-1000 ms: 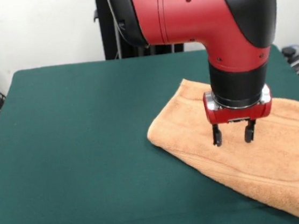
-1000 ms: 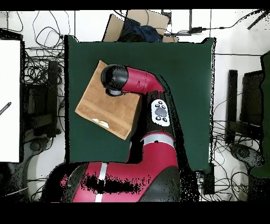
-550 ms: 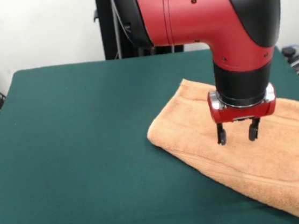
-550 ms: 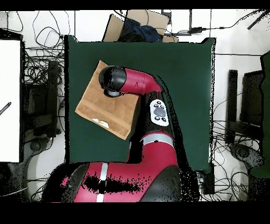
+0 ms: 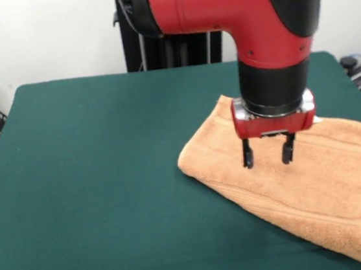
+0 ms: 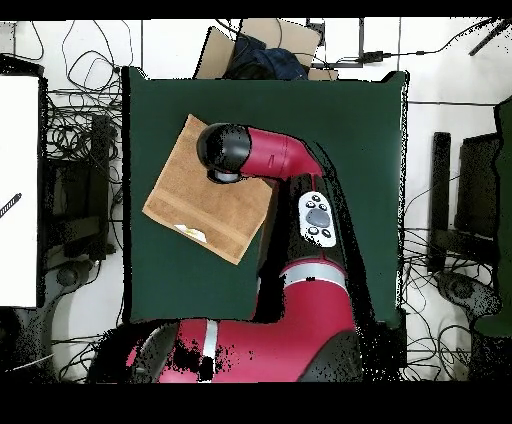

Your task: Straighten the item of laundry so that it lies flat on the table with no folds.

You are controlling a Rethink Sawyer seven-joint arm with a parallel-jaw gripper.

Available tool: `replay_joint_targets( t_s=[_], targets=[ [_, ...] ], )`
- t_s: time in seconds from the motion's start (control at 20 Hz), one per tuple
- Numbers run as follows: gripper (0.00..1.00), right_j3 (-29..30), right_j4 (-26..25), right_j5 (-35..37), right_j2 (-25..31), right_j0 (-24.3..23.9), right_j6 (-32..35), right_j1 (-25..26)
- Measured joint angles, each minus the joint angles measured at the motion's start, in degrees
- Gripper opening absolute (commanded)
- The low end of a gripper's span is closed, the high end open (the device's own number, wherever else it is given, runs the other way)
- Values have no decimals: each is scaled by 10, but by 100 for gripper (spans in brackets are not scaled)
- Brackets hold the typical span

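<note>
Dark green felt covers the table (image 5: 95, 184), with a white wall behind it and cables on the floor at both sides. From the front camera I see the towel (image 5: 330, 189) lying on the right part of the table, toward the near edge, turned at an angle so one corner points left and another reaches the near right. It looks doubled over, with a thick layered hem running along its near left side and woven bands across the right end. From above, the towel (image 6: 190, 205) sits near one long edge of the table (image 6: 340, 150), with a small white label (image 6: 190, 232) at one border.

My gripper (image 5: 269, 159) hangs straight down over the far left part of the towel. Its two black fingers (image 5: 248, 154) stand apart with a clear gap, and nothing is between them. The tips do not touch the cloth but sit above it. From above, the arm's wrist hides the gripper
</note>
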Motion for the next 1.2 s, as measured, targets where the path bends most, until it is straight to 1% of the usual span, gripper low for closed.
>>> replay_joint_targets(
  t_s=[0.15,0.5,0.8,1.2],
  targets=[
    [100,10,-1,0,0,-15,0,-9],
    [100,17,-1,0,0,-32,0,-9],
    [100,23,-1,0,0,-32,0,-8],
    [100,22,-31,0,0,-31,0,-5]
  ],
)
